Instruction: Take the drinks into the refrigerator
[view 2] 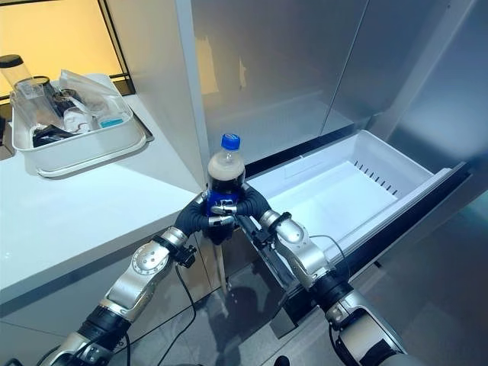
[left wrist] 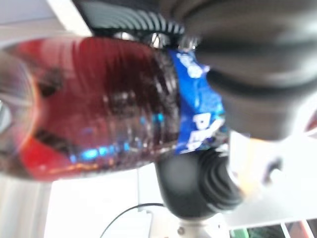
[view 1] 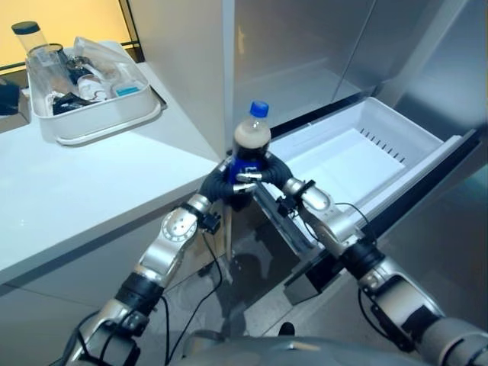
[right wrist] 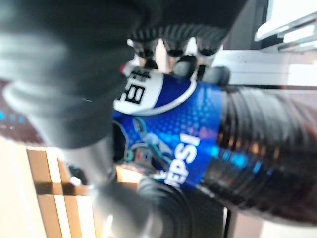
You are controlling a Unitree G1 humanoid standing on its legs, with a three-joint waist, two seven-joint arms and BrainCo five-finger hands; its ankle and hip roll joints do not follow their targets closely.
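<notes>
A cola bottle (view 1: 251,145) with a blue cap and blue label is standing upright in the air, just off the corner of the white counter (view 1: 76,191) and beside the near end of the open refrigerator drawer (view 1: 358,152). Both hands are clasping it around the label from opposite sides: the left hand (view 1: 219,183) is wrapping its fingers around the bottle from the counter side, and the right hand (view 1: 276,172) is curling around it from the drawer side, their fingertips meeting across the front of the label. The white drawer is hanging pulled out from the grey refrigerator (view 1: 305,53), its inside bare. Well apart, at the far end of the counter, a white tray (view 1: 99,114) is holding a clear container with a dark lid (view 1: 30,38) and other small items too jumbled to tell
</notes>
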